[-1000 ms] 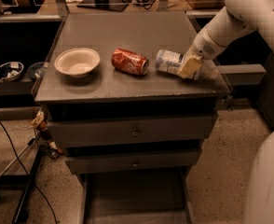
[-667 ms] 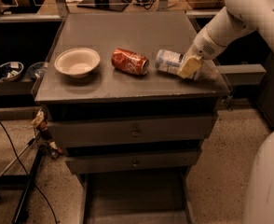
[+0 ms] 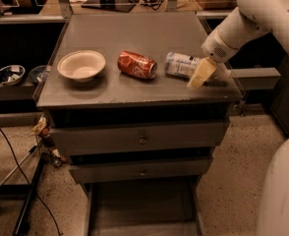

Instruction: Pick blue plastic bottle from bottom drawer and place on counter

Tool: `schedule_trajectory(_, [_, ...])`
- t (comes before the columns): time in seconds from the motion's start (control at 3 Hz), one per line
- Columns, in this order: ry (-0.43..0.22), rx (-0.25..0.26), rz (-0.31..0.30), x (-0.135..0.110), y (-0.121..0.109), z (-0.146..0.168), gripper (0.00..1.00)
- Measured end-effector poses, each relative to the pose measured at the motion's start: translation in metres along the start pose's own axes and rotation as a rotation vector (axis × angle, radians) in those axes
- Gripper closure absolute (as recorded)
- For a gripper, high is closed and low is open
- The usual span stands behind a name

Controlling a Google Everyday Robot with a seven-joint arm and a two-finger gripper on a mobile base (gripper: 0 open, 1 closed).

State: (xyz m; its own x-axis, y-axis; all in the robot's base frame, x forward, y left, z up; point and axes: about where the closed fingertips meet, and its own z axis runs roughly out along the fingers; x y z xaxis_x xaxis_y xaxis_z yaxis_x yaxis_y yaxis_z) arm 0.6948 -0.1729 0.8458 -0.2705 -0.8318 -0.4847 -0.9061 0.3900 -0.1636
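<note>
The small clear blue-labelled plastic bottle lay on the flat grey counter, centre-right of frame. The cream two-finger gripper sat at its cap end, fully open. Judged outstanding: withdrawal.

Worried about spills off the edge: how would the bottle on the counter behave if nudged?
The bottle lies on its side on the smooth counter, so it would probably roll. It looks like thin plastic, likely light and easily squashed. The pincer at its end away from the can may check it.
</note>
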Motion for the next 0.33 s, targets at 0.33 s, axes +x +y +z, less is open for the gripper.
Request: schedule_trajectory(0.33, [0.0,0.0,0.0,0.0,0.0,0.0,0.0])
